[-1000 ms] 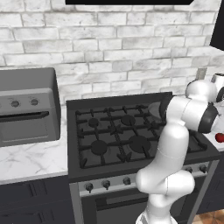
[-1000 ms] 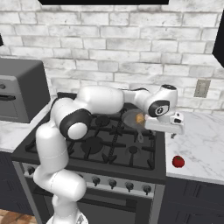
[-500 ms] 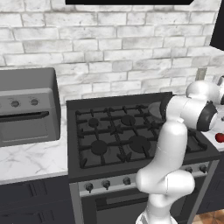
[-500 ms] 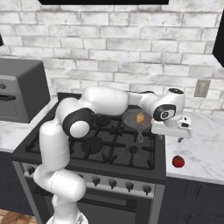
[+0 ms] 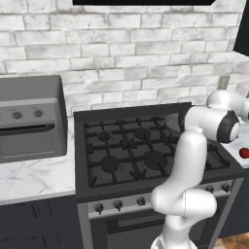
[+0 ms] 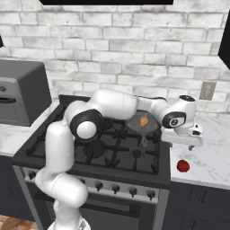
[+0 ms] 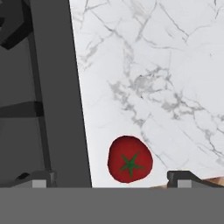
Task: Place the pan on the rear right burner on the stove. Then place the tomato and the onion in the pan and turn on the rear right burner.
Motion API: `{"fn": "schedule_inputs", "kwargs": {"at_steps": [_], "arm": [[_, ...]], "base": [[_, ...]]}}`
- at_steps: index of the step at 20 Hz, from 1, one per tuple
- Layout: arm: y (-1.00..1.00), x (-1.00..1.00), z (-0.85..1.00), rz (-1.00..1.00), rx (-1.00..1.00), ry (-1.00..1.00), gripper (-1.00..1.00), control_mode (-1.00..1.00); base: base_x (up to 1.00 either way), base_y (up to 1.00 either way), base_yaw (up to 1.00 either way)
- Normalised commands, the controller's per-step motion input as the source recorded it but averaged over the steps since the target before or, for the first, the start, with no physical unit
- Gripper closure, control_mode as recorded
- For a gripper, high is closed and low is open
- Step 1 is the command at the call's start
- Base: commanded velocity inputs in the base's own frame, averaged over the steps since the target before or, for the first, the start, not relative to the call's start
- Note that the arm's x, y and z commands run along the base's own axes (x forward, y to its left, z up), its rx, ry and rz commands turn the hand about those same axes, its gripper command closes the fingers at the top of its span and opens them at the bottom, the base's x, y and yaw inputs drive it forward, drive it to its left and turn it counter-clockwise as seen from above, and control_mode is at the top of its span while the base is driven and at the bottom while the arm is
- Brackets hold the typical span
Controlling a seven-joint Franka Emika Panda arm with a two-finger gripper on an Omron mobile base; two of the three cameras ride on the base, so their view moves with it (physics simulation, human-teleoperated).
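A: Which step is running?

B: The onion (image 6: pixel 143 120) is sitting in the pan (image 6: pixel 144 124) on the rear right burner of the stove (image 6: pixel 90 155), so the arm is going for the tomato (image 6: pixel 182 165), which is lying on the counter (image 6: pixel 211 152) near its front edge, just beside the stove's right edge.

A: And the gripper (image 6: pixel 192 138)?

B: Jaws spread wide, holding nothing, hanging above the tomato. Next it needs to descend and straddle it.

A: Any change?

B: The hand has been sliding rightward, off the stove and over the counter.
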Motion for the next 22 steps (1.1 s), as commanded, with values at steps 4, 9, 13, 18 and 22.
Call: {"fn": "schedule_inputs", "kwargs": {"at_steps": [4, 9, 13, 18, 22], "arm": [[-0.23, -0.01, -0.14, 0.0, 0.0, 0.0, -1.0, -1.0], [-0.16, -0.16, -0.16, 0.0, 0.0, 0.0, -1.0, -1.0], [-0.03, -0.27, -0.11, 0.0, 0.0, 0.0, -1.0, -1.0], [0.0, -0.26, -0.09, 0.0, 0.0, 0.0, -1.0, -1.0], [0.0, -0.04, -0.05, 0.0, 0.0, 0.0, -1.0, -1.0]], "base": [[0.0, 0.0, 0.0], [0.0, 0.0, 0.0], [0.0, 0.0, 0.0], [0.0, 0.0, 0.0], [0.0, 0.0, 0.0]]}}
